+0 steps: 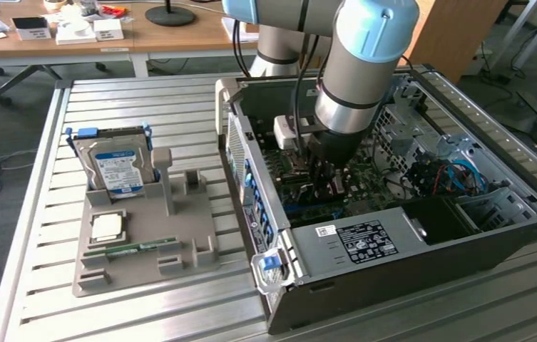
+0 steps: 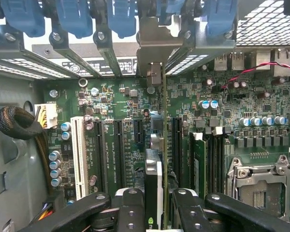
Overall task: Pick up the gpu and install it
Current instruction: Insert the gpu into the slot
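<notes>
Black gripper (image 2: 154, 212) links, matte and riveted, sit nearest the wrist camera; the jaws stand narrow, clamped on the top edge of the gpu (image 2: 153, 179).

Item: gpu. Thin flat card held edge-on and upright, dark board with a pale metal bracket (image 2: 154, 43) running to the rear slot openings. It hangs over the green motherboard (image 2: 121, 111), just beside the black expansion slots and well apart from the white slot (image 2: 78, 150). Judged light, stiff and fragile; best gripped along the bare upper edge, clear of components.

Item: computer case (image 1: 496, 235). Dark sheet metal, open-sided, on a ribbed metal table (image 1: 135, 100); blue slot latches (image 2: 77, 17) are glossy plastic.

Item: grey holder tray (image 1: 106, 274), at the exterior view's left, carrying a silver hard drive (image 1: 116, 167).
</notes>
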You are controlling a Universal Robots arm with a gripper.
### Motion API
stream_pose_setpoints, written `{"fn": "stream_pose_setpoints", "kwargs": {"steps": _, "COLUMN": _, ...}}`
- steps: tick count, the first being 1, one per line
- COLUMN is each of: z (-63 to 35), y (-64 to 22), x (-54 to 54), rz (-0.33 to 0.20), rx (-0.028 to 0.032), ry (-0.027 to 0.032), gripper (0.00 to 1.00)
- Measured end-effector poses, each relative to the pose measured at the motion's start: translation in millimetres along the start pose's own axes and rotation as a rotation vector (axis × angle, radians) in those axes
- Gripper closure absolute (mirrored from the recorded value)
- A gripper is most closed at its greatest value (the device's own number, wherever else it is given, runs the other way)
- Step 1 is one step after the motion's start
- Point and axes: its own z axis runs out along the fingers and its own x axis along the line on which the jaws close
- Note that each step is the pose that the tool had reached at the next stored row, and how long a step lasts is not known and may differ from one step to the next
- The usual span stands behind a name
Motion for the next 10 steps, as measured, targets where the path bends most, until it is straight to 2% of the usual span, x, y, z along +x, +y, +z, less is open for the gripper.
{"fn": "stream_pose_setpoints", "kwargs": {"steps": 10, "z": -2.1, "y": -0.2, "x": -0.3, "rz": 0.000, "rx": 0.0006, "ry": -0.0014, "gripper": 0.73}}
